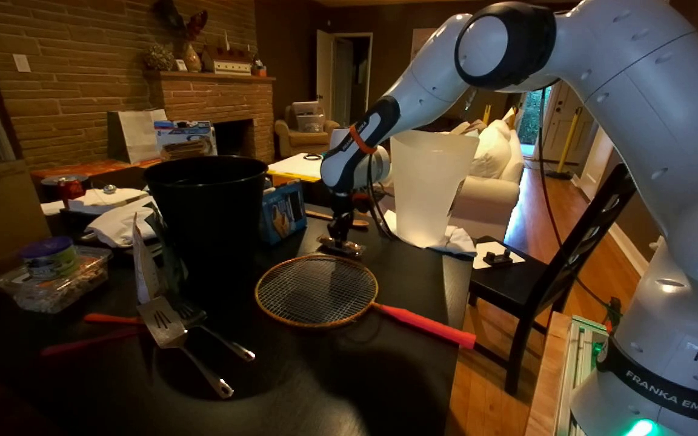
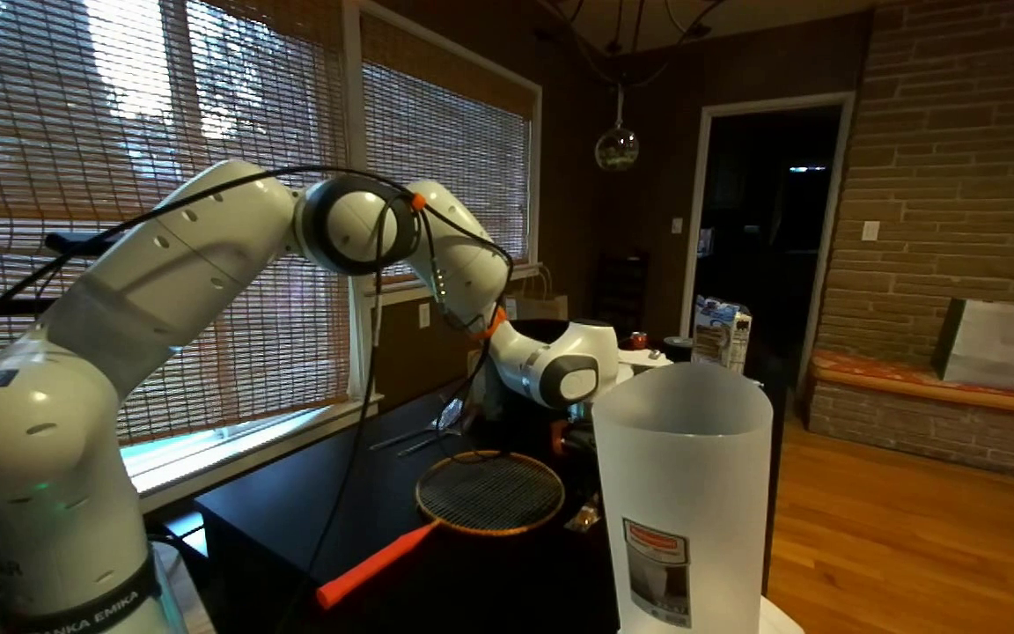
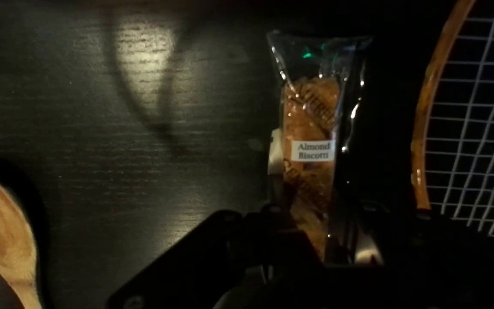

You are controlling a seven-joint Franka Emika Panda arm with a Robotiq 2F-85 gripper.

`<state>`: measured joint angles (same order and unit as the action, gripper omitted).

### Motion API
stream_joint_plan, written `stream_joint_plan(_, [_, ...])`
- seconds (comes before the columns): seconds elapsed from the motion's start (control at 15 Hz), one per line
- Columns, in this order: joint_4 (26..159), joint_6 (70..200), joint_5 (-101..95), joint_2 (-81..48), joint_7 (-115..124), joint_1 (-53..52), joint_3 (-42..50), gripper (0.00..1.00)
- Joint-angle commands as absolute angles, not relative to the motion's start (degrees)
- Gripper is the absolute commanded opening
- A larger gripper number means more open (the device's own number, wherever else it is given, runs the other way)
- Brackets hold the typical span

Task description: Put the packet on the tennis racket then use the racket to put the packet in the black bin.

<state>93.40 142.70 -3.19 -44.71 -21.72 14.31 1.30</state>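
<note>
Packet (image 3: 311,128) is lying on the worktop (image 3: 101,107). In the wrist view it is showing right of the middle, and its small white label is saying "Almond Biscotti". The hand (image 1: 340,235) is pointing down over the packet, close to the middle of the frame in an exterior view. In the wrist view the hand is covering the packet's low end — that part is so dark that I cannot tell if it is squeezing the packet or sitting wide around it. Just beside the packet, the tennis racket (image 1: 319,290) is lying flat, and in an exterior view its red handle is pointing to the lower right. The black bin (image 1: 206,206) is standing upright, left of the middle in an exterior view, and a blue box (image 1: 285,212) is standing just to its right. A tall whitish bin (image 2: 718,493) is standing at the lower right of an exterior view. At the left edge of the wrist view, a wooden spoon (image 3: 2,227) is peeking in.
</note>
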Motion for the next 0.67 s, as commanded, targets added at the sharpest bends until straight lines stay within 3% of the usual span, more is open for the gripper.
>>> stream_joint_plan(0.0, [96.8, 139.2, -0.5, -39.9, -22.0, 15.4, -1.0, 0.07])
stream_joint_plan(0.6, [113.2, 137.7, 8.3, -25.4, -25.0, 16.1, -4.7, 0.07])
